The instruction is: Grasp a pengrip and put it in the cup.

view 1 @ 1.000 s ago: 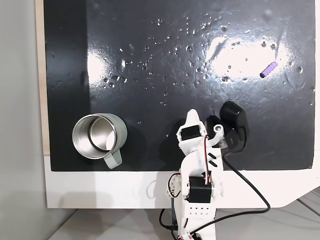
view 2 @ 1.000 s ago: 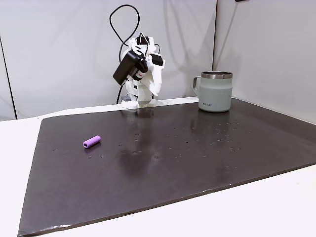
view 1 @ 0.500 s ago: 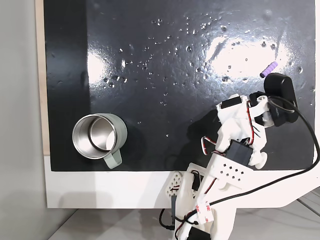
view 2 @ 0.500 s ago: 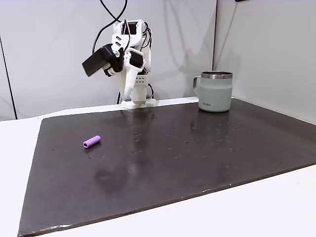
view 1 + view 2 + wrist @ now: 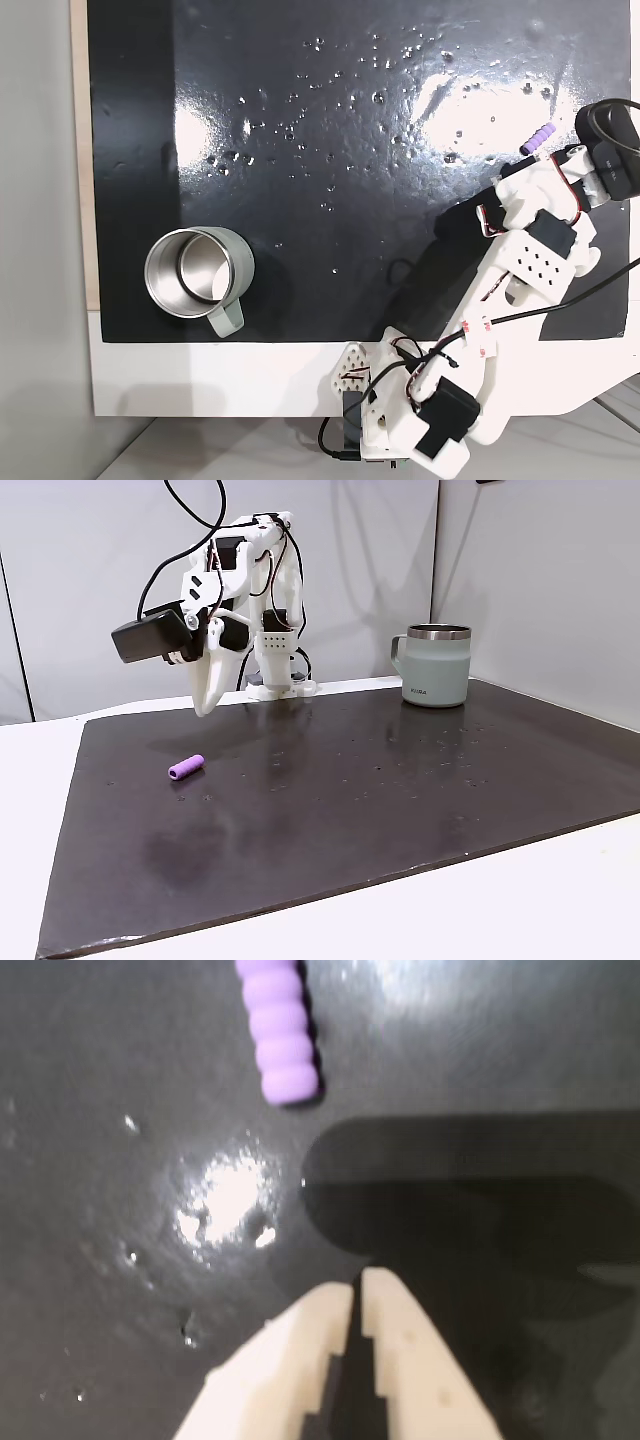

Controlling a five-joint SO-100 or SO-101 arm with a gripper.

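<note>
the pengrip [image 5: 277, 1028] is lying on the dark mat [image 5: 400, 810], untouched, with nothing around it. in the wrist view it is sitting at the top edge, ahead of the gripper [image 5: 357, 1285] and a little to the left, apart from the tips. the gripper's two pale fingers [image 5: 290, 1360] are nearly pressed together, a thin dark slit between them, holding nothing. in a fixed view from the side the gripper [image 5: 203, 708] is pointing down above the mat, near the pengrip [image 5: 185, 768] but clear of it and behind it. from above, the arm [image 5: 520, 270] is stretching toward the mat's right edge, its black camera [image 5: 610, 150] just beside the pengrip [image 5: 538, 138]. the cup [image 5: 198, 274] is standing upright near the mat's lower left corner in that view, handle toward the table edge, well apart from the pengrip. from the side the cup [image 5: 437, 666] is sitting at the far right.
</note>
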